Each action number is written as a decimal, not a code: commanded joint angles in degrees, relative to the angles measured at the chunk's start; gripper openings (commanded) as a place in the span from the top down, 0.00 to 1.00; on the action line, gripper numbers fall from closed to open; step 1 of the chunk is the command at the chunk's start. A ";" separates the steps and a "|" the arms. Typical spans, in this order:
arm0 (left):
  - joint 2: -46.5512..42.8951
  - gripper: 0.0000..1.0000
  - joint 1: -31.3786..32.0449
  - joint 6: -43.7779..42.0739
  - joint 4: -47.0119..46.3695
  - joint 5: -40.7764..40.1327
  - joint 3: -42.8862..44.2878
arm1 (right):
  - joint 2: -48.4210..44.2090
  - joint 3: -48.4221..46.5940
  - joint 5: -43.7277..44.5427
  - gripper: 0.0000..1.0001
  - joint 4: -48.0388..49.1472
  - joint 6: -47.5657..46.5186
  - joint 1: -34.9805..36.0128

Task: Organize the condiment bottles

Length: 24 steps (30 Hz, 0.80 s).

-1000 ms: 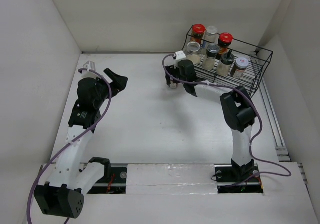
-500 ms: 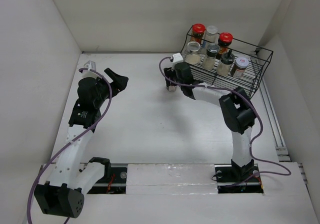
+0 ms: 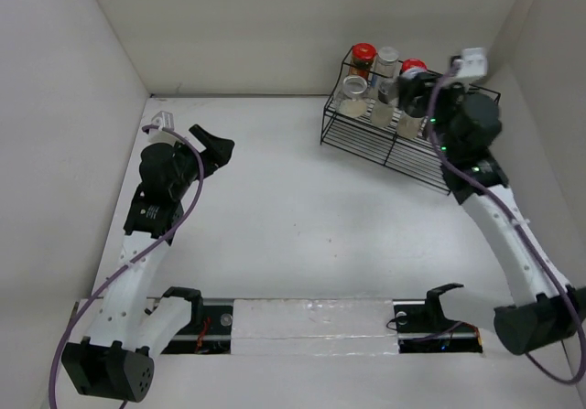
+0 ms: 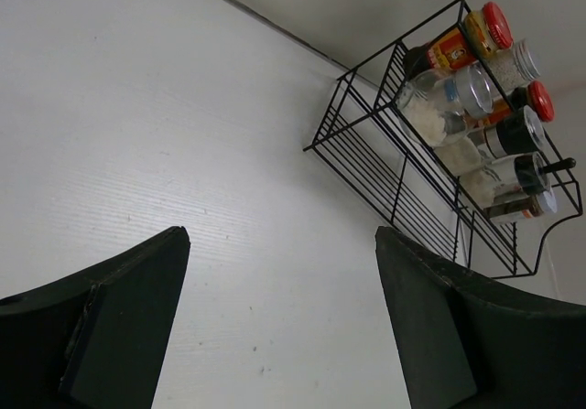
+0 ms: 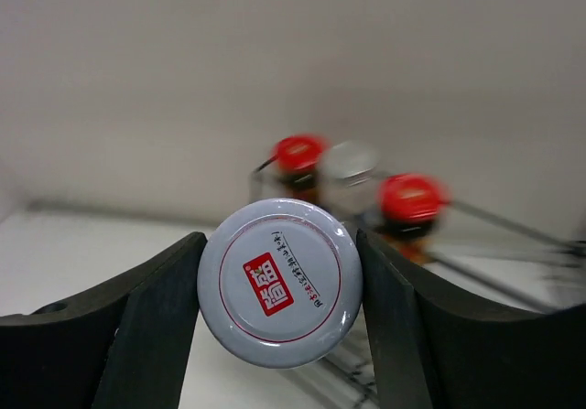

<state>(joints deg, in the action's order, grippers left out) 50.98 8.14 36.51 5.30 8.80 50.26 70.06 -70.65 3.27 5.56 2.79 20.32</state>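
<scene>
Left gripper (image 4: 279, 244): on the left, above the table (image 3: 275, 217) and well apart from the rack. The fingers are spread with nothing between them.
Black wire rack (image 3: 366, 137): at the far right of the table, set at an angle to the back wall.
Racked jars: all upright, grouped in the rack's left and far parts. A red-lidded jar (image 3: 363, 54) stands at the far left corner with a silver-lidded jar (image 3: 388, 57) just beside it. A second red-lidded jar (image 3: 414, 66) is to the right, and a pale-filled jar (image 3: 353, 89) stands in the near row.
Held jar (image 5: 279, 281): in the air high above the rack, in front of the wrist, with its grey lid and red label facing the wrist camera (the top view hides its base, so its tilt cannot be read).
Right gripper (image 5: 279, 244): clamped on the held jar, one finger on each side just below the lid.
Step in hand: still carrying the held jar through the air over the rack's right part, where the near section shows bare floor.
Method: bring the jar upright. Lower it straight down, clear of the neighbouring jars. Release only once the base bears on the rack floor. Part the fingers slightly, then withdraw straight up.
Risk: sideways drift may knock the second red-lidded jar or catch the rack's top rim wire.
</scene>
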 commanded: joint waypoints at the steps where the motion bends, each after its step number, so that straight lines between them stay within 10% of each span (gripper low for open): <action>1: -1.15 0.22 -0.32 -0.56 -3.19 0.69 -0.16 | -4.83 -2.29 3.94 0.55 0.69 -0.77 -7.72; 10: -1.15 0.22 -0.32 -0.56 -3.19 0.69 -0.16 | -4.24 -2.03 0.51 0.55 -3.01 2.22 -29.00; 24: 0.70 0.22 -0.32 -0.56 -2.58 0.69 0.36 | 7.01 -1.24 -1.33 0.55 -1.61 3.45 -33.94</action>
<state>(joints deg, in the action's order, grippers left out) 51.57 8.14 36.49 4.95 8.99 50.26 77.19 -71.13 3.36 -5.48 4.97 -13.13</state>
